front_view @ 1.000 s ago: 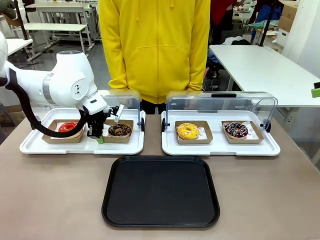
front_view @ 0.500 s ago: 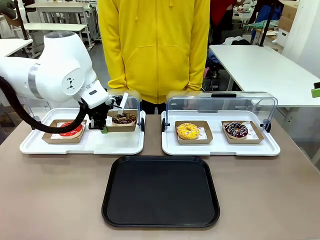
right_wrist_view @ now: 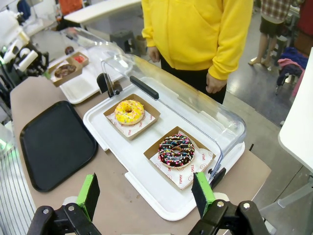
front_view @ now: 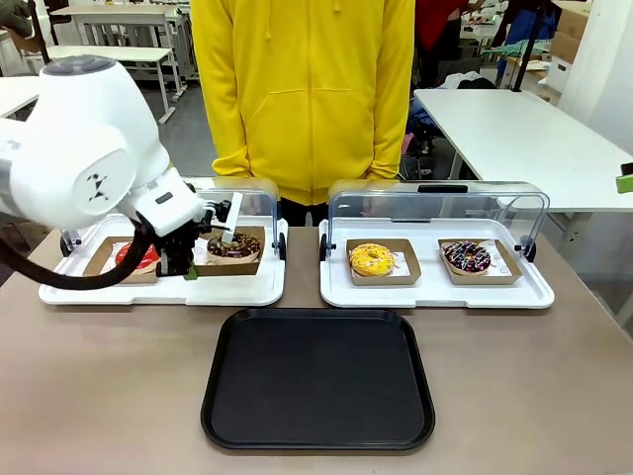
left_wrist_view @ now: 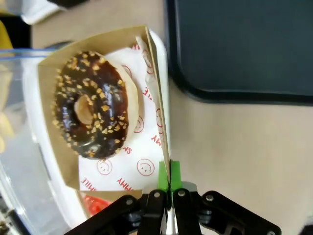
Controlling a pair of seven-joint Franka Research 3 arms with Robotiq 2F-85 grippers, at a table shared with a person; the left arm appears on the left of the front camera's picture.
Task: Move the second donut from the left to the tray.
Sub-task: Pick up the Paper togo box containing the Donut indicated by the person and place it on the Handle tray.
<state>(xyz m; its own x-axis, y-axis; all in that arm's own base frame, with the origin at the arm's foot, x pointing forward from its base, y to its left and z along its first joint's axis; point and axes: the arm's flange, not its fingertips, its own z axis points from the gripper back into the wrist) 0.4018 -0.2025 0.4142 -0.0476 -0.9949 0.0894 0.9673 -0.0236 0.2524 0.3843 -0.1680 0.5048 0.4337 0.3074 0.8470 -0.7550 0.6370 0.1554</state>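
The second donut from the left (front_view: 235, 244) is dark chocolate with tan crumbs and sits in a brown cardboard holder (front_view: 247, 264). My left gripper (front_view: 188, 267) is shut on the holder's near wall and holds it tilted just above the left white tray (front_view: 148, 289). In the left wrist view the green pads (left_wrist_view: 163, 172) pinch the cardboard edge (left_wrist_view: 157, 107), and the donut (left_wrist_view: 90, 105) lies to their left. The black tray (front_view: 316, 381) lies at the table's front middle, and its corner (left_wrist_view: 244, 44) shows beside the holder. My right gripper (right_wrist_view: 145, 196) stands open, high over the table's right end.
A red-glazed donut (front_view: 134, 255) sits on the left white tray, partly behind my arm. The right white tray (front_view: 435, 292), its clear lid up, holds a yellow donut (front_view: 371, 259) and a sprinkled dark donut (front_view: 467, 256). A person in a yellow hoodie (front_view: 307, 89) stands at the far side.
My left gripper has lifted the holder with the chocolate donut off the left white tray. The arm has swung up and toward the camera, and the holder has tilted.
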